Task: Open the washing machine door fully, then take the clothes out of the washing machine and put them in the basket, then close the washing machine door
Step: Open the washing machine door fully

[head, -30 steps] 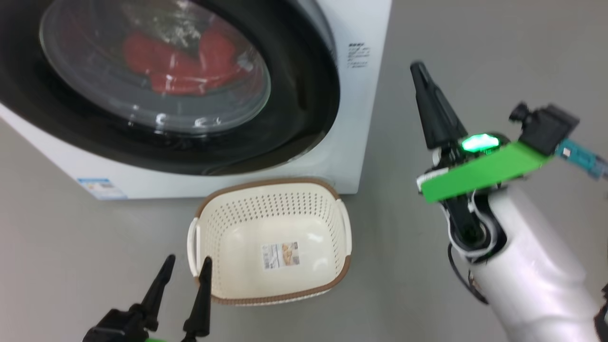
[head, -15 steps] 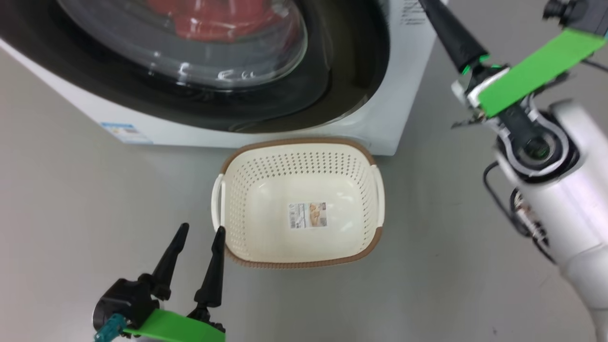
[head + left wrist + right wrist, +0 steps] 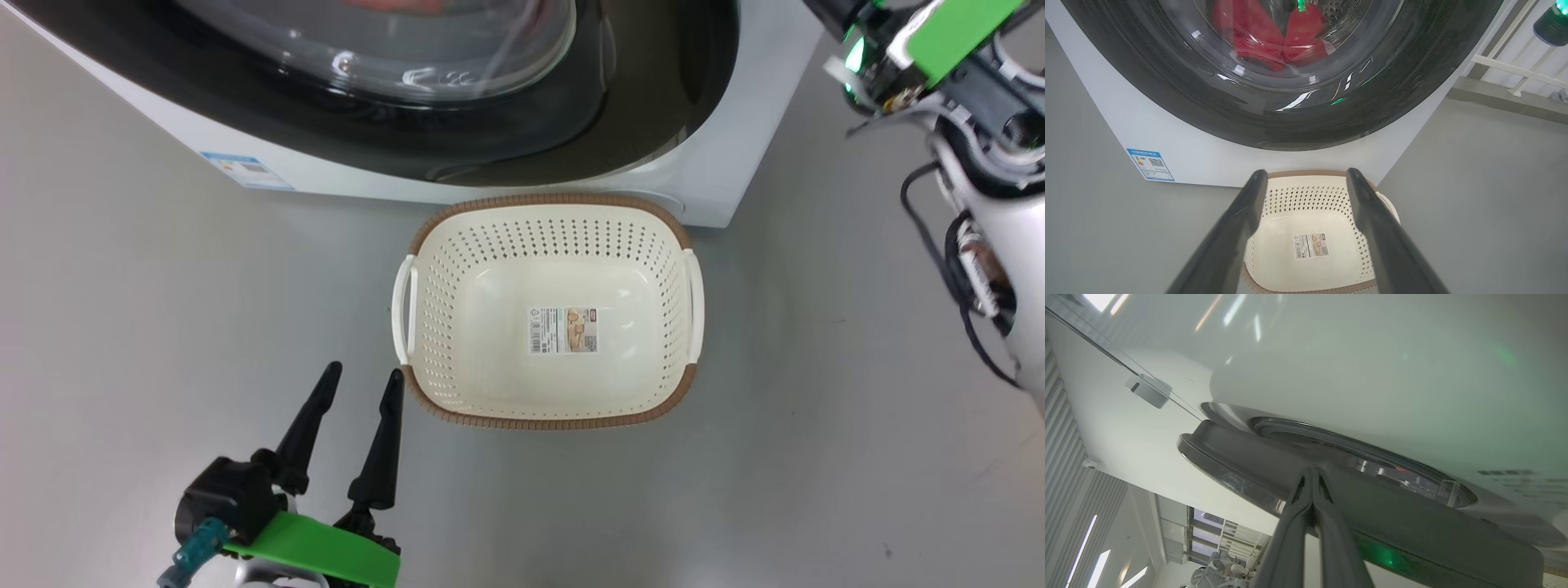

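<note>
- Now, left claw [image 3: 365, 371] wide apart, empty, lower left beside basket [image 3: 555, 200].
- Right claw [image 3: 1312, 470] pinched together, tips at washing machine door [image 3: 1241, 457] rim.

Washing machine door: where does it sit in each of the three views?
Head view: the washing machine door, glossy black rim along the top edge.
Left wrist view: upper half, above the basket.
Right wrist view: edge-on, slanting from centre-left to lower right.
Shared landmark: the white washing machine body.
</note>
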{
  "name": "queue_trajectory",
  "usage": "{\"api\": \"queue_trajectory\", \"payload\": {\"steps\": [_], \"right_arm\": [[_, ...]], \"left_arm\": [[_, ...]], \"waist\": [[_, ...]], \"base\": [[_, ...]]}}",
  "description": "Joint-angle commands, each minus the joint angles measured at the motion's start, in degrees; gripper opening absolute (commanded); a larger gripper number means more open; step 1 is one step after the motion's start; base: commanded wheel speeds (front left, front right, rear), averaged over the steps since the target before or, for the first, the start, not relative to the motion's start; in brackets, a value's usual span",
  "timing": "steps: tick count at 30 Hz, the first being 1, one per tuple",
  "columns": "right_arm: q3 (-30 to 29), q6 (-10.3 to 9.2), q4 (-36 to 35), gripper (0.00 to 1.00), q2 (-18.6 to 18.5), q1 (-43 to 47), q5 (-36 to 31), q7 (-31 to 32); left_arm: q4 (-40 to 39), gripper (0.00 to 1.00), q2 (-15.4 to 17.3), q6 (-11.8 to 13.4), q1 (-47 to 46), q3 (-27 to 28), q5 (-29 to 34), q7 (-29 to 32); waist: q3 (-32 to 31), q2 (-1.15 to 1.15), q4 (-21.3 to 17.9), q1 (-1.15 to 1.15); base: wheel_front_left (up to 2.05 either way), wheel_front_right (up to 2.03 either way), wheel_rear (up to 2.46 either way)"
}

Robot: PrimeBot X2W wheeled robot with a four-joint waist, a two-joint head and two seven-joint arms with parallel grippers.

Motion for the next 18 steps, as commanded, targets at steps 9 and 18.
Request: {"api": "queue_trajectory", "payload": {"steps": [9, 18], "right_arm": [[0.5, 0.03, 5.1, 0.0, 2.3, -6.8, 2.2, 7.0], [1.5, 0.03, 7.7, 0.0, 3.5, -8.0, 0.7, 9.5]], "left_arm": [[-1.1, 1.0, 1.5, -0.3, -2.2, 0.6, -1.2, -0.7], [-0.8, 1.0, 1.3, -0.3, -2.4, 0.4, -1.6, -0.7]], "waist": [[2.5, 0.0, 0.6, 0.0], [2.1, 0.0, 0.9, 0.0]], "base": [[0.0, 0.0, 0.0], [0.0, 0.0, 0.0]]}}
